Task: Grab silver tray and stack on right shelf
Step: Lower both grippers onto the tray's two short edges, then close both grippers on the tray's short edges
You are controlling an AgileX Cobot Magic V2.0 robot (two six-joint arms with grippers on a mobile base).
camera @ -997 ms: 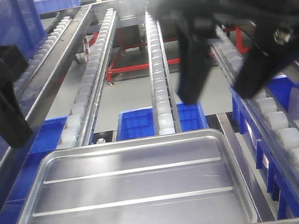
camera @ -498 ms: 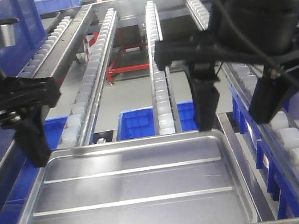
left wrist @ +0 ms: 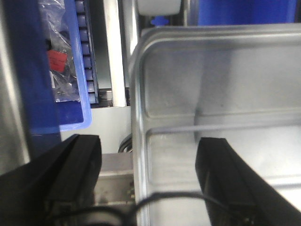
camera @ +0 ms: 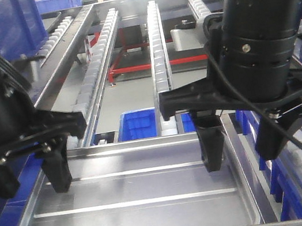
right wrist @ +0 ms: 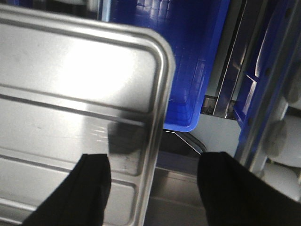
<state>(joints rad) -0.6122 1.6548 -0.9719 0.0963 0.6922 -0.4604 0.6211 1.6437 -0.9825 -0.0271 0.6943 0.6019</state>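
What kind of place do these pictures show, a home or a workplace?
Most likely a workplace: a factory or warehouse line. Long rails of white rollers run on steel frames, blue plastic bins sit beneath them, and a silver tray lies on the rack.

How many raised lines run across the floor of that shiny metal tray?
2. The far ridge lies toward the back rim of the silver tray; the near ridge lies closer to the camera. None seems hidden.

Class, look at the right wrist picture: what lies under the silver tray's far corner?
A blue bin sits lower than the silver tray, its rim passing beneath that corner. The tray's floor covers whatever else lies below.
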